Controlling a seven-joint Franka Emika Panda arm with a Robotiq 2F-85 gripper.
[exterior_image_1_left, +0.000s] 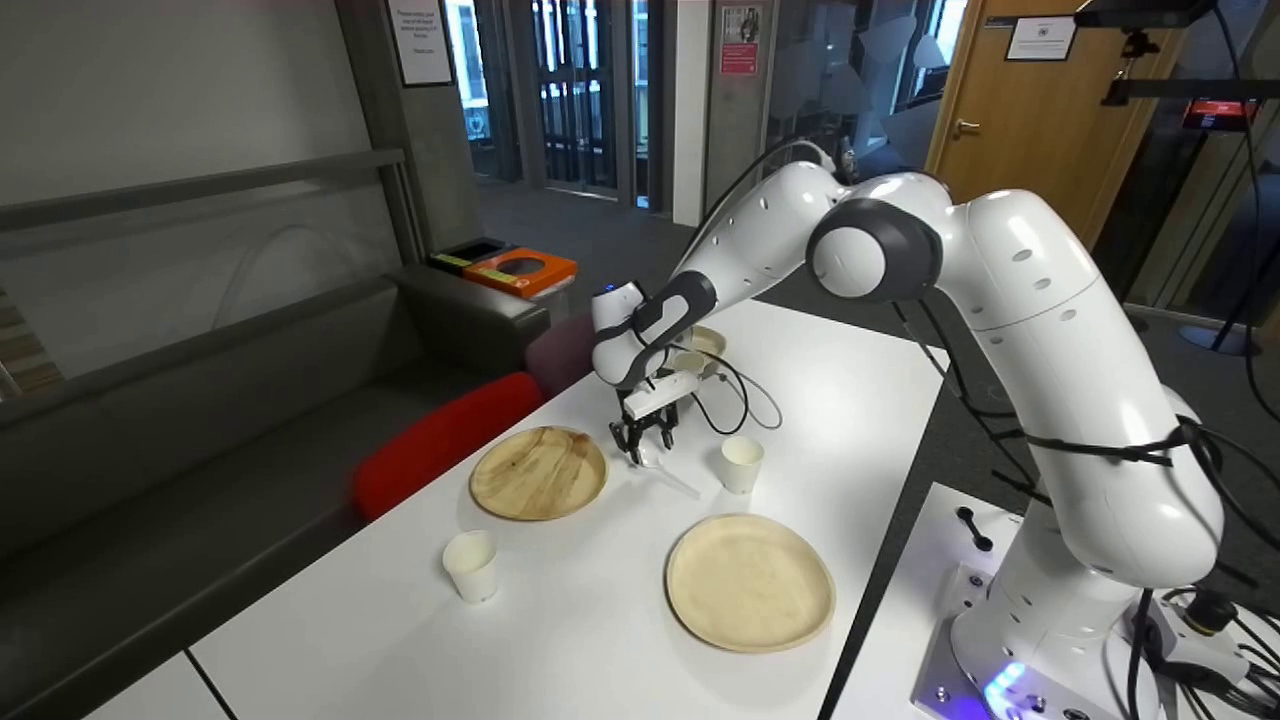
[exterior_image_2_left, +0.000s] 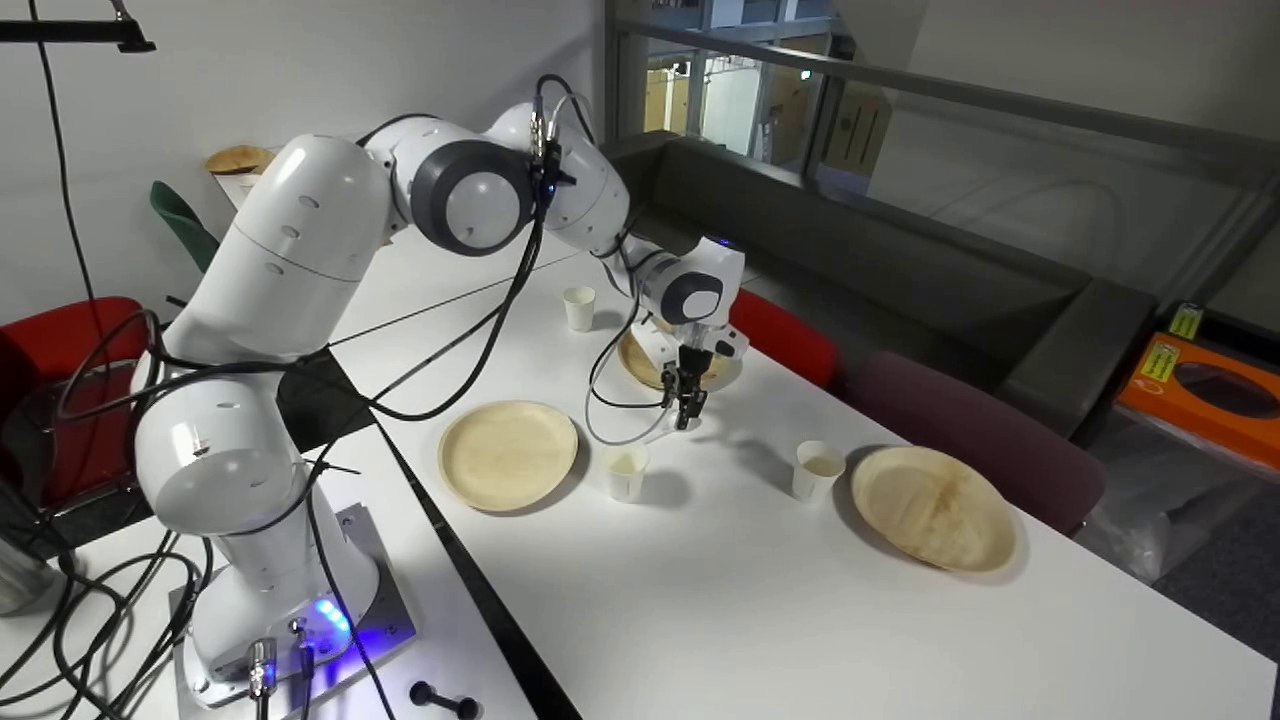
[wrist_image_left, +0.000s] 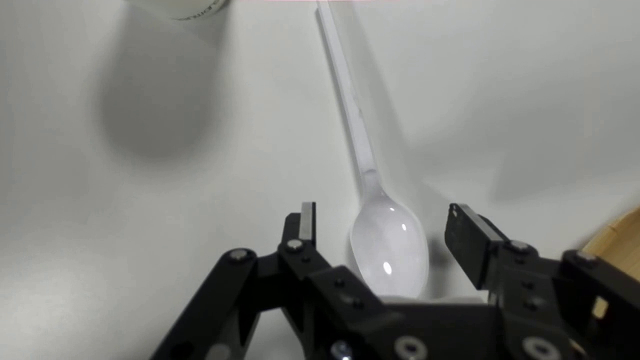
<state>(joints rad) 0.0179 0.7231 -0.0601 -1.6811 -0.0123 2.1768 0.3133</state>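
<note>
As my spread gripper (wrist_image_left: 381, 218) is flanking its head, a glossy white, slim-handled spoon (wrist_image_left: 391, 250) is lying on the table (wrist_image_left: 250, 165).

A glossy white spoon (wrist_image_left: 371, 192) lies on the table (wrist_image_left: 270, 125), its bowl (wrist_image_left: 392, 250) between the parted tips of the pincer (wrist_image_left: 381, 222)
</note>
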